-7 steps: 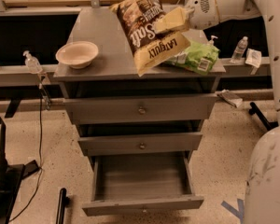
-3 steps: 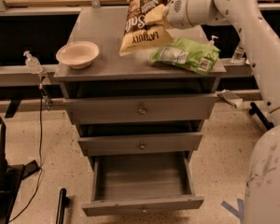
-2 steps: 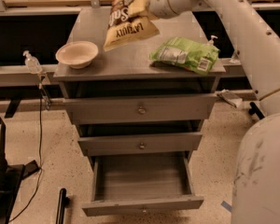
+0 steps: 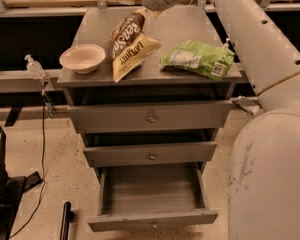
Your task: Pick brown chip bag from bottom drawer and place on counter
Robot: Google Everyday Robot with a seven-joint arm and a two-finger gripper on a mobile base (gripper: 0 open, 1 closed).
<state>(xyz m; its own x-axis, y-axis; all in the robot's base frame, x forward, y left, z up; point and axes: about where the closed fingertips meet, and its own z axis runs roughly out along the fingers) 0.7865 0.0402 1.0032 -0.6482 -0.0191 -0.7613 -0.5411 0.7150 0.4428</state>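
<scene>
The brown chip bag [image 4: 129, 43] lies on the counter [image 4: 185, 26] left of centre, its cream-yellow end toward the front edge and its brown end tilted up at the back. My gripper [image 4: 146, 13] reaches in from the upper right and is open above that raised brown end. The bottom drawer [image 4: 152, 191] stands pulled open below, with nothing visible inside it. The two shallower drawers above it are partly open.
A cream bowl [image 4: 82, 58] sits on the counter's left front corner, close to the bag. A green chip bag [image 4: 197, 59] lies on the right front. A small clear bottle [image 4: 34, 66] stands on the ledge to the left. My white arm and body [image 4: 270, 159] fill the right side.
The gripper has carried the brown chip bag from over the counter's middle to left of centre and let it go, so its cream end now rests on the counter.
</scene>
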